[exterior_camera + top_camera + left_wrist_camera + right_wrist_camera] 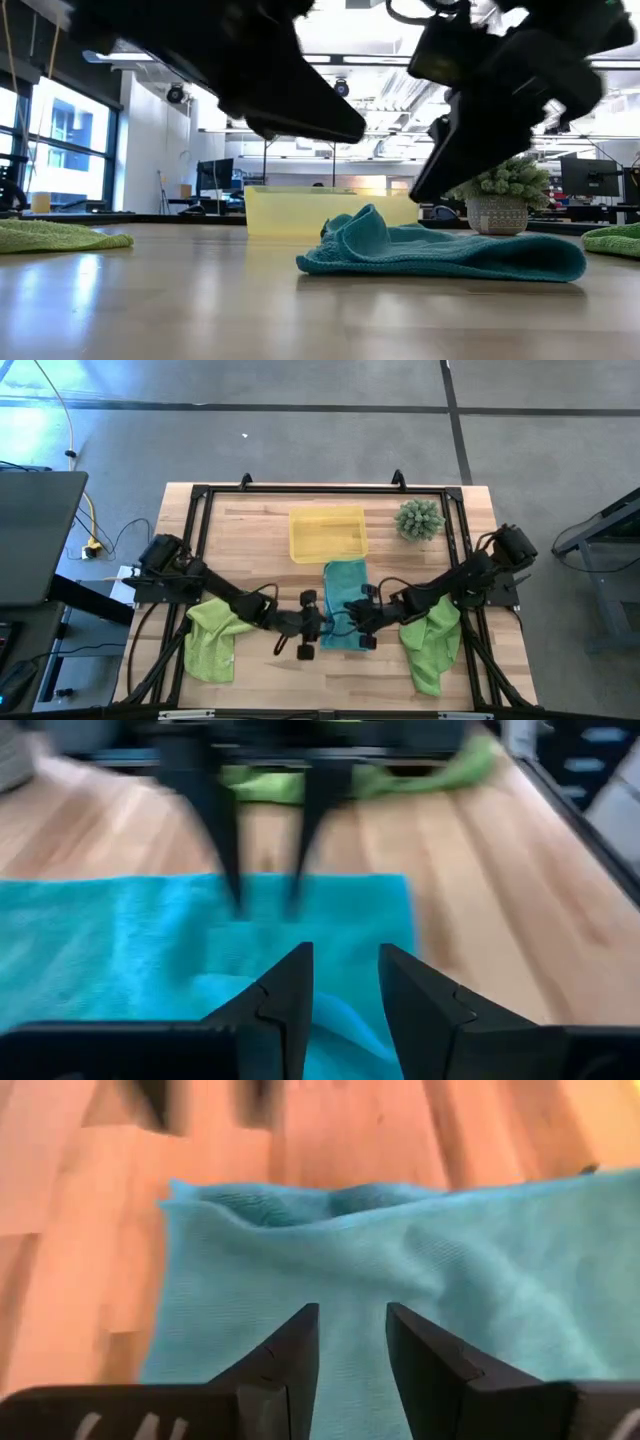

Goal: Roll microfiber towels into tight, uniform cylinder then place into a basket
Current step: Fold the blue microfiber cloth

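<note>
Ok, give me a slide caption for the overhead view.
Both hands, left and right, meet over the teal towel below the yellow basket.

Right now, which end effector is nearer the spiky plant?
Right. The right end effector sits over the teal towel, on the spiky plant's side. The left end effector hangs at the towel's opposite edge, farther away.
</note>
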Robot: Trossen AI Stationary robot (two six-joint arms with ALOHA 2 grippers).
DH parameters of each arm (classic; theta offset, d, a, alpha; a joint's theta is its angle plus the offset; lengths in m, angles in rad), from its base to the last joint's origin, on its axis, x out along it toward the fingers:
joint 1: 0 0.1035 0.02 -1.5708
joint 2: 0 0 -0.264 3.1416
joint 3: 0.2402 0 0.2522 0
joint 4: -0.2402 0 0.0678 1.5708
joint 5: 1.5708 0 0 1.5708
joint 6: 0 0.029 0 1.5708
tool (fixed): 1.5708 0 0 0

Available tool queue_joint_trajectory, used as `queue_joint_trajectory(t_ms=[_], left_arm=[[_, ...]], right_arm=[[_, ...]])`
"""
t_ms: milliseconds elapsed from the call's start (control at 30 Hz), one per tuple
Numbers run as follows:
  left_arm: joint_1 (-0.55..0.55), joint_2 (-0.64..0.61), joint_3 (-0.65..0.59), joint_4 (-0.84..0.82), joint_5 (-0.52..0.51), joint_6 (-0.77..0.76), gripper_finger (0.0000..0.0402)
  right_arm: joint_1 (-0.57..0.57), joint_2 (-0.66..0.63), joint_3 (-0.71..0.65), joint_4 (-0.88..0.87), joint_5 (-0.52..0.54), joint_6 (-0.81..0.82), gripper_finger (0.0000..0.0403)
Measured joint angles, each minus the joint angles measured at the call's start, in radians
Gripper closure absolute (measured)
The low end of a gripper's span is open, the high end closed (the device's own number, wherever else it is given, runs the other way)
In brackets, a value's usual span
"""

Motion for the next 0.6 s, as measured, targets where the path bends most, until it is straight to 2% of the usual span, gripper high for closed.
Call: queue_joint_trajectory(t_ms=[300, 600], left_arm=[[0.092, 0.048, -0.001, 0.014, 0.011, 0.004, 0.0311], [0.172, 0.115, -0.001, 0.006, 0.171, 0.004, 0.0314]], right_arm=[[0.073, 0.08, 0.0, -0.003, 0.056, 0.173, 0.0291], [0.13, 0.122, 0.003, 0.005, 0.032, 0.259, 0.0291]])
